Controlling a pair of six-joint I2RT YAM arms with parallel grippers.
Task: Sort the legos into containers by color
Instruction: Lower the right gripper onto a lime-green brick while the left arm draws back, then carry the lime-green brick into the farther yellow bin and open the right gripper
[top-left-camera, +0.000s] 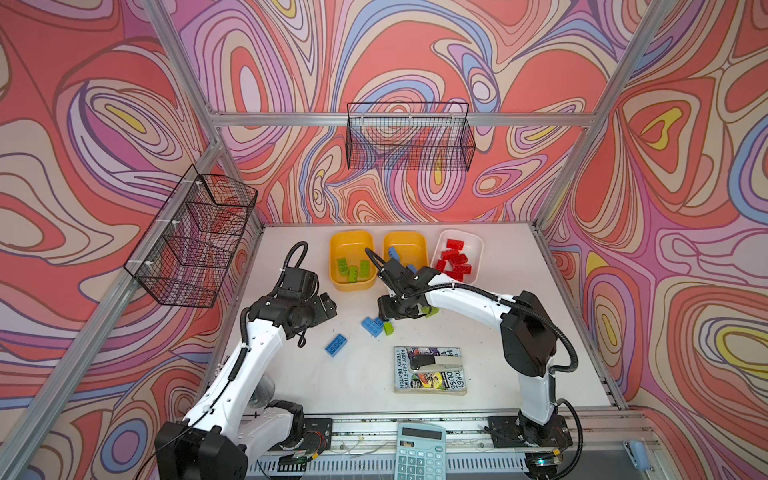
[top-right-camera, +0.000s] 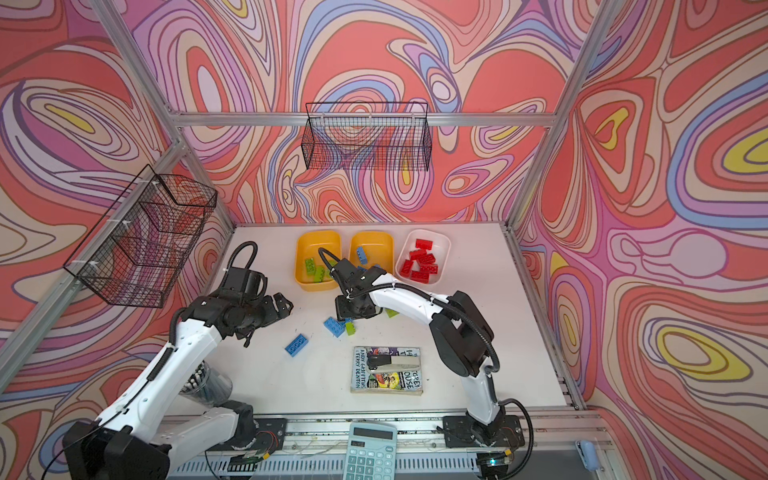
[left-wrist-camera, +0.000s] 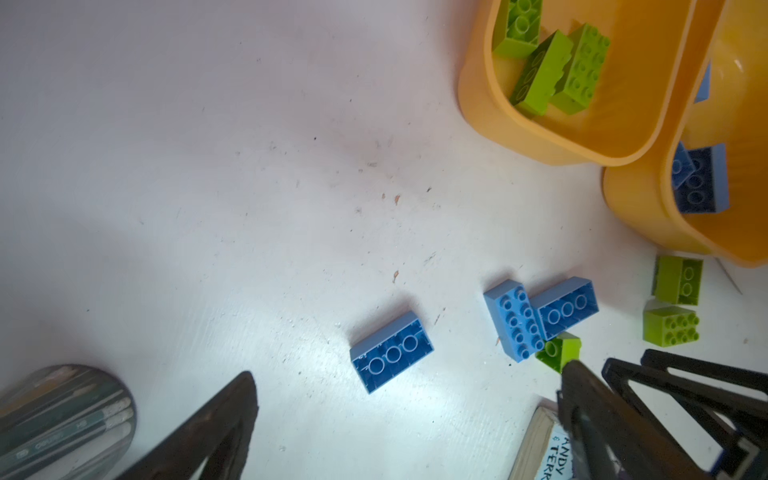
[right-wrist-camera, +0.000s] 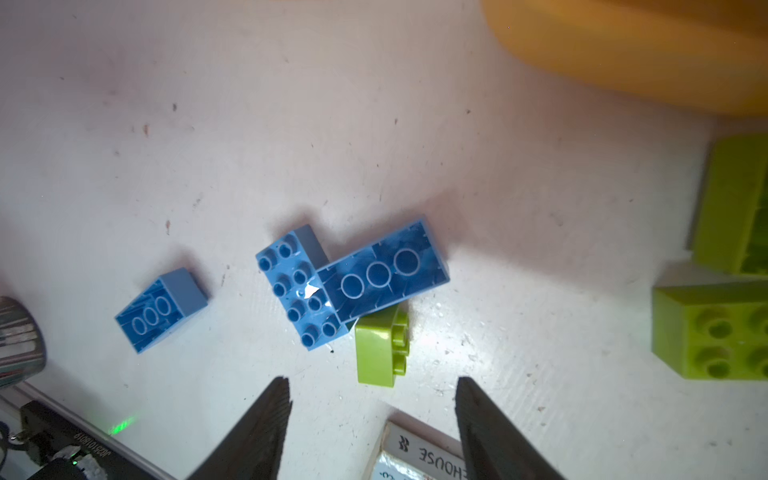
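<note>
Three containers line the table's back: a yellow tub (top-left-camera: 352, 237) with green legos (top-left-camera: 353, 269), a yellow tub (top-left-camera: 406, 240) with blue legos (top-left-camera: 393, 252), and a white tub (top-left-camera: 473, 243) with red legos (top-left-camera: 455, 259). On the table, two blue legos (right-wrist-camera: 376, 276) overlap above a small green lego (right-wrist-camera: 380, 349). One blue lego (left-wrist-camera: 390, 353) lies alone, and two green legos (left-wrist-camera: 675, 303) sit near the tubs. My right gripper (right-wrist-camera: 372, 380) hovers open just short of the small green lego. My left gripper (left-wrist-camera: 409, 370) is open and empty over the lone blue lego.
A book (top-left-camera: 428, 380) with a stapler (top-left-camera: 432, 363) on it lies at the front centre. A calculator (top-left-camera: 419, 453) sits on the front rail and a cup of pencils (left-wrist-camera: 62, 415) at front left. Wire baskets (top-left-camera: 191, 237) (top-left-camera: 409, 137) hang on the walls.
</note>
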